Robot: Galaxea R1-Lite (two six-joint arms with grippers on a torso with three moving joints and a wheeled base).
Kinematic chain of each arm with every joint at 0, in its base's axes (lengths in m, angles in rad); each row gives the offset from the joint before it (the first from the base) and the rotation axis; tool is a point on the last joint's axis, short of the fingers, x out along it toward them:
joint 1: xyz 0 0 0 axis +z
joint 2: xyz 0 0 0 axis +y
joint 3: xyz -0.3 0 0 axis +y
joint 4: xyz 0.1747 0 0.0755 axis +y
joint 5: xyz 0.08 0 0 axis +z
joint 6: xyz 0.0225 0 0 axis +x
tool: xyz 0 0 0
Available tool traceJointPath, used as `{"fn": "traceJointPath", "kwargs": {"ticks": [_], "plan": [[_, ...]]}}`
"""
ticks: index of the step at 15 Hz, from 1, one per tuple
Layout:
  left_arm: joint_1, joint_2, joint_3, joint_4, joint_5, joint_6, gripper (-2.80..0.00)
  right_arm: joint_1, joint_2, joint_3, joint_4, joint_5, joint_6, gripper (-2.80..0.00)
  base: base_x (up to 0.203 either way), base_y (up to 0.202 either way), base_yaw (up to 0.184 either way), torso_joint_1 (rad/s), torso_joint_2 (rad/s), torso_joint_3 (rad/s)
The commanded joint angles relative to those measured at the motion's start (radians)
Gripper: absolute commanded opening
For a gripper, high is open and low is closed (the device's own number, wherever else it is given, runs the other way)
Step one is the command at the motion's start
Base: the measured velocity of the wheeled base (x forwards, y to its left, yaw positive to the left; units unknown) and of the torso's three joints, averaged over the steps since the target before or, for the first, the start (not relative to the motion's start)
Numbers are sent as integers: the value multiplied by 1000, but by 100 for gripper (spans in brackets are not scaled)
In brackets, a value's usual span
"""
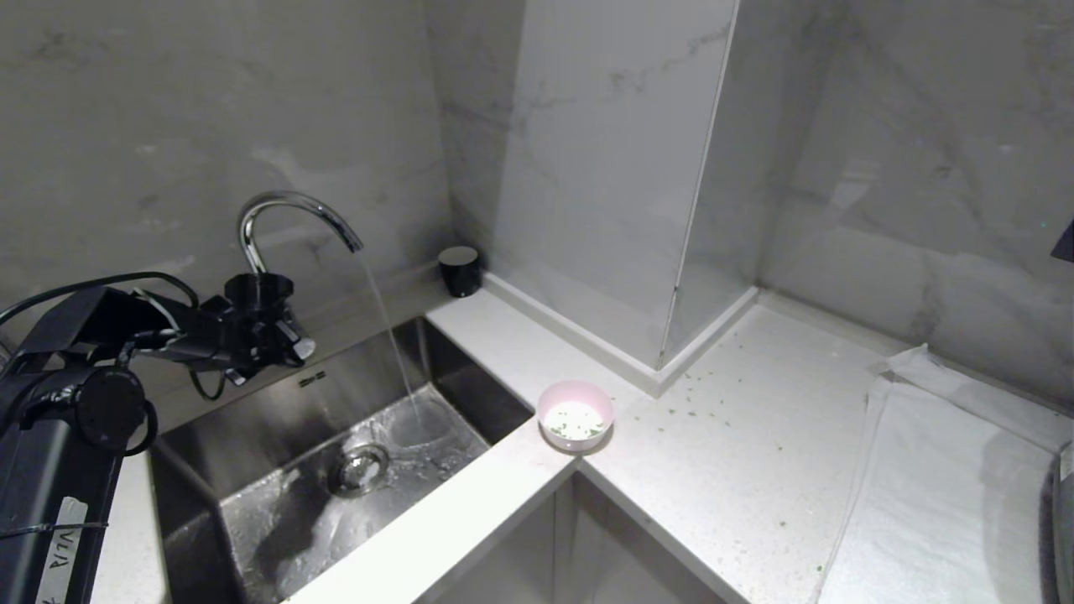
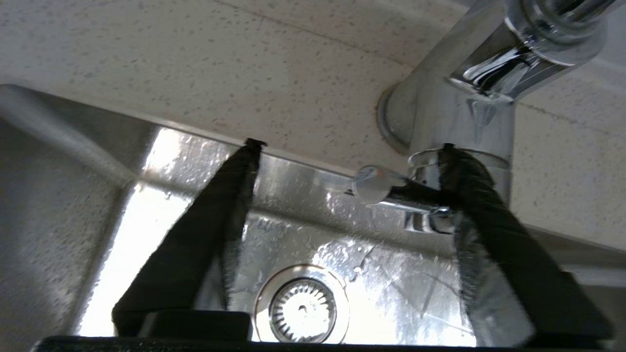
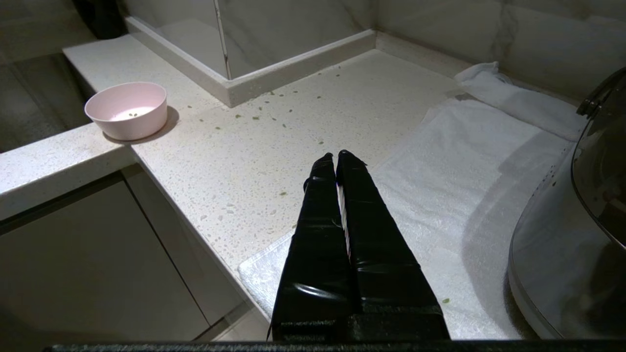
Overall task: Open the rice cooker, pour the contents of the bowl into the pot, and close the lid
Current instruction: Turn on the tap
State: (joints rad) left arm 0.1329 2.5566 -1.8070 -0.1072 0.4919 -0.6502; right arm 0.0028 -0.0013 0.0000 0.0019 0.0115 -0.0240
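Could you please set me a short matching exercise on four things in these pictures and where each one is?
1 bowl
2 black cup
3 white towel
4 left gripper

a by the wall behind the sink
b at the faucet lever
c counter edge beside the sink
d spread on the counter's right end

Pairs: 1-c, 2-a, 3-d, 4-b

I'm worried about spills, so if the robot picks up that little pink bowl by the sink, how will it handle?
The bowl is small and nearly empty, so probably light. Its smooth rim may slip. It sits at the counter's edge by the sink, so a push might tip it in.
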Motion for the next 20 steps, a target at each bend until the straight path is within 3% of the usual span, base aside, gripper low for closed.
{"fn": "traceJointPath", "kwargs": {"ticks": [1, 8, 14, 15, 17, 20], "plan": [[-9, -31, 27, -5, 0, -6, 0, 0, 1, 2, 0, 1, -1, -280, 0, 0, 0, 0, 0, 0], [-17, -62, 54, -6, -7, -19, 0, 0, 1, 2, 0, 1, 1, -280, 0, 0, 0, 0, 0, 0], [-101, -279, 322, 3, -64, -62, 0, 0, 1, 2, 0, 1, -1, -280, 0, 0, 0, 0, 0, 0], [-131, -304, 352, 2, -79, -62, 0, 0, 1, 2, 0, 1, -1, -280, 0, 0, 0, 0, 0, 0], [-201, -366, 432, -1, -173, -51, 0, 0, 1, 2, 0, 1, -1, -280, 0, 0, 0, 0, 0, 0], [-324, -458, 542, -8, -274, 39, 0, 0, 1, 2, 0, 1, -1, -280, 0, 0, 0, 0, 0, 0]]}}
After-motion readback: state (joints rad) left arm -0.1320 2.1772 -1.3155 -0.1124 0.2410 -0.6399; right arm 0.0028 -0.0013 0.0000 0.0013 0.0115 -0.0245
